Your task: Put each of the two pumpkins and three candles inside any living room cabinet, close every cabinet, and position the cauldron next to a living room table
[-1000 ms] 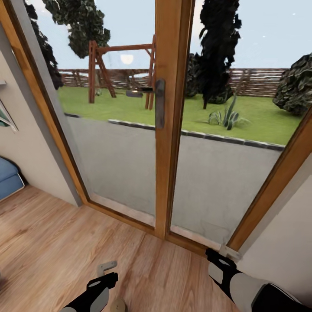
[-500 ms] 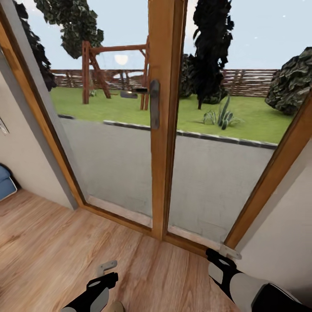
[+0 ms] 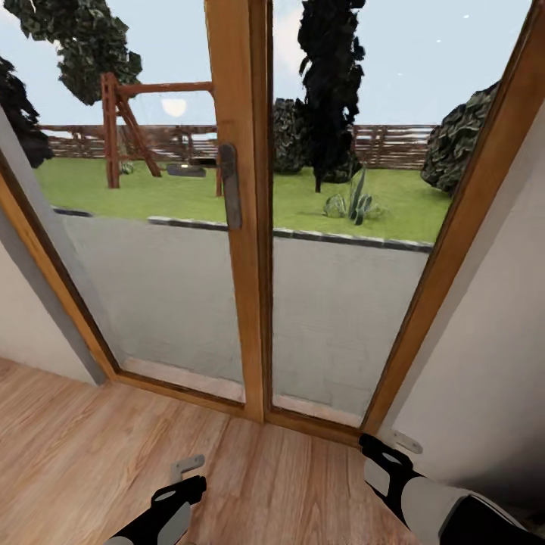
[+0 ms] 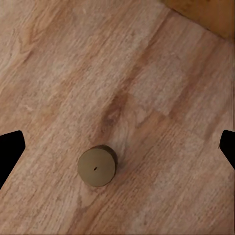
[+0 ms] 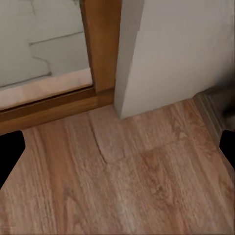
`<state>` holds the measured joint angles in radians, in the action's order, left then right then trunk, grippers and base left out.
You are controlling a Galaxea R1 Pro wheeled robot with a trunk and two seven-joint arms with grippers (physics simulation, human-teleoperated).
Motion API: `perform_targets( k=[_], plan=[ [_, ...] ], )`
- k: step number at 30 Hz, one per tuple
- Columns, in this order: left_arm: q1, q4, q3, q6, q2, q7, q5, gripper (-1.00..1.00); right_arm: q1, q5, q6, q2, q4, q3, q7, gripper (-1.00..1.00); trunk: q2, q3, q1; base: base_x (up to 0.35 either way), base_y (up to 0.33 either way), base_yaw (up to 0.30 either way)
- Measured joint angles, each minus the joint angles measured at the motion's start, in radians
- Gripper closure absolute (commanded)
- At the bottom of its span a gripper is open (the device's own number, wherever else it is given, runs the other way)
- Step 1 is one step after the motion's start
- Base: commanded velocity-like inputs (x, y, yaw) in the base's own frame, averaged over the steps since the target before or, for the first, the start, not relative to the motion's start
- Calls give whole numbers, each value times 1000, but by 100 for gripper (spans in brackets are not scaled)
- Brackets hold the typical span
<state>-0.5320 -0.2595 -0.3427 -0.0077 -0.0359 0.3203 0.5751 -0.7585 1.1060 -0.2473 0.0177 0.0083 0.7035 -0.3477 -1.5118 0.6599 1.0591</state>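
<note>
Glass doors (image 3: 189, 227) in a wooden frame (image 3: 242, 303) close off the space ahead of us, with a pale wall (image 3: 484, 356) cutting in at the right and bare wooden floor (image 3: 98, 446) open toward the left. Our left gripper (image 3: 185, 473) hangs low over the planks; in the left wrist view its dark fingertips (image 4: 10, 149) sit far apart at the picture's sides. Between them, a candle (image 4: 97, 166) stands upright on the floor, a stubby cylinder seen from above with a tiny dark wick dot. Our right gripper (image 3: 390, 446) sits near the wall corner, spread wide and holding nothing. Since a second ago our view has swung right: the blue cushion has left the frame.
</note>
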Motion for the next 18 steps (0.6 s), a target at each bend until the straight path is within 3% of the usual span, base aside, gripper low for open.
perform_targets(
  k=[4, 18],
  plan=[
    [0, 0, 0, 0, 0, 0, 0, -100, 0, 0, 0, 0, 0, 0, 0, -100, 0, -2, 0, 0, 56, -161],
    [0, 0, -1, -1, 0, 0, 0, -100, 0, 0, 0, 0, 0, 0, -1, -100, 0, -3, 0, 25, 54, -8]
  ],
)
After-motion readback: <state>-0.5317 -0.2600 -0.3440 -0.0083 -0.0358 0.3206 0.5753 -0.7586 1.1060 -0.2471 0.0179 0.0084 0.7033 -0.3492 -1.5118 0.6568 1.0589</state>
